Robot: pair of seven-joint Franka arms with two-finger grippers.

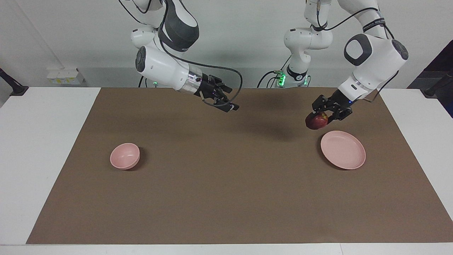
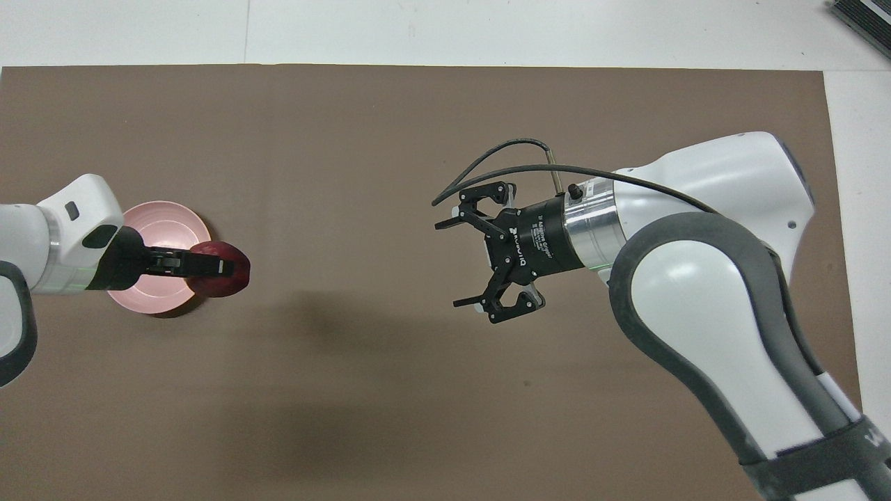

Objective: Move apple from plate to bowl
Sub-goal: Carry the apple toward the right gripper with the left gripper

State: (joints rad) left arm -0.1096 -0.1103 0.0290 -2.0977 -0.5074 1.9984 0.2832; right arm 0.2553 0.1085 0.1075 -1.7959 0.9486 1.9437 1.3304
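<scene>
The dark red apple (image 1: pixel 316 122) hangs in my left gripper (image 1: pixel 319 118), which is shut on it and holds it up in the air over the brown mat, just off the plate's rim toward the right arm's end. The pale pink plate (image 1: pixel 345 156) lies flat and bare on the mat. In the overhead view the left gripper (image 2: pixel 221 267) and the apple (image 2: pixel 235 278) overlap the plate's (image 2: pixel 167 216) edge. The small pink bowl (image 1: pixel 124 156) stands toward the right arm's end; the right arm hides it in the overhead view. My right gripper (image 1: pixel 228 105) (image 2: pixel 451 265) is open and empty, raised over the mat's middle.
A brown mat (image 1: pixel 226 198) covers most of the white table (image 1: pixel 39 141). A small white box sits at the wall by the right arm's end. A dark object (image 2: pixel 863 17) lies off the mat at a corner.
</scene>
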